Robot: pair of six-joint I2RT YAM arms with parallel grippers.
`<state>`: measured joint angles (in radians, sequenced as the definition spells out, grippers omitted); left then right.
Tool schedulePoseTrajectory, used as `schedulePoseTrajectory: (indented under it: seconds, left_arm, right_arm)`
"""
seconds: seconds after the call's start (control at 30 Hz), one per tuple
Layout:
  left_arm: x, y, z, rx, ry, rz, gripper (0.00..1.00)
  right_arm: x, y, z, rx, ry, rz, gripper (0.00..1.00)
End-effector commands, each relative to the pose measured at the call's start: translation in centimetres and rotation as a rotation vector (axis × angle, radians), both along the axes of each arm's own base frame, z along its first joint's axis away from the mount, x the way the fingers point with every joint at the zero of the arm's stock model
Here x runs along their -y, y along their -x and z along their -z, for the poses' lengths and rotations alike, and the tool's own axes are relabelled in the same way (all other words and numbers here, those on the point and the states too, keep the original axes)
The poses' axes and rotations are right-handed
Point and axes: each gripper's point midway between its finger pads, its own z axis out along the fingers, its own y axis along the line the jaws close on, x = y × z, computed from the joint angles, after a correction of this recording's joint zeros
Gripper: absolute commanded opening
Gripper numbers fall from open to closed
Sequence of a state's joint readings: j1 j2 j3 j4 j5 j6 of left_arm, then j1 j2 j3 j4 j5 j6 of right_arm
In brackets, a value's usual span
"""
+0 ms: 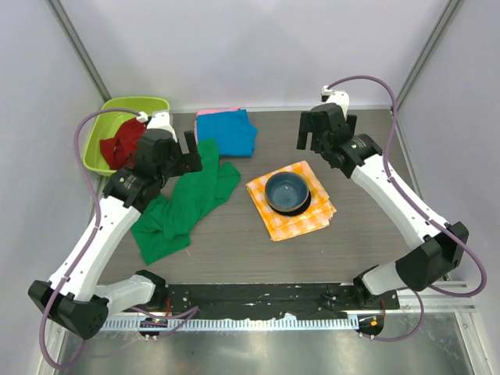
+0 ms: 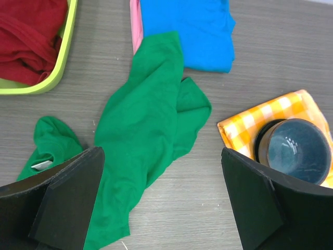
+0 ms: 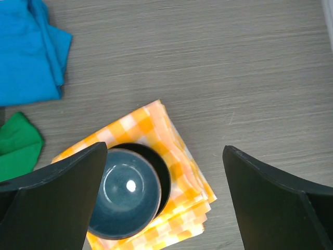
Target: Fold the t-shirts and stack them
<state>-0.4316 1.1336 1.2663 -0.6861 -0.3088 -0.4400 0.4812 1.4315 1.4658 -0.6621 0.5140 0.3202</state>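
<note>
Now | we see left hand [image 1: 191, 150] and right hand [image 1: 314, 133] wide, empty | green t-shirt [image 1: 183, 207] crumpled near counter's [image 1: 250, 250] left edge | soft, limp, light: we'd pinch a hem corner.

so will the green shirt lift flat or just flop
Probably flops: the green shirt lies crumpled in soft folds, so it should drape and trail. Pushed, it would likely bunch on the wood-grain table rather than slide.
</note>
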Motion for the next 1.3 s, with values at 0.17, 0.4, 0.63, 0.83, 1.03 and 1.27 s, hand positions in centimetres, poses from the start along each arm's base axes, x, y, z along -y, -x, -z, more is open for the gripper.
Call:
schedulePoseTrajectory:
  seconds: [0.17, 0.4, 0.63, 0.83, 1.03, 1.27]
  left_arm:
    - [1.0, -0.9, -0.6, 0.048, 0.037, 0.033, 1.0]
    - [1.3, -1.0, -0.2, 0.034, 0.039, 0.045, 1.0]
    - [0.9, -0.7, 0.3, 0.031, 0.023, 0.037, 1.0]
    - [1.1, -1.0, 0.4, 0.021, 0.026, 0.034, 1.0]
    - [1.2, -1.0, 0.6, 0.014, 0.03, 0.036, 1.0]
    - [0.9, -1.1, 0.9, 0.009, 0.016, 0.024, 1.0]
  right_arm:
    - [-3.5, 0.0, 3.8, -0.135, 0.018, -0.119, 1.0]
    - [-5.6, 0.2, 12.1, -0.32, 0.007, -0.185, 1.0]
    - [-6.0, 1.3, 16.2, -0.39, -0.017, -0.193, 1.0]
    - [-5.7, 3.3, 18.3, -0.473, -0.025, -0.201, 1.0]
    - [-3.1, 5.1, 21.4, -0.533, 0.068, -0.134, 0.99]
    - [-1.2, 4.9, 23.2, -0.55, 0.117, -0.079, 0.97]
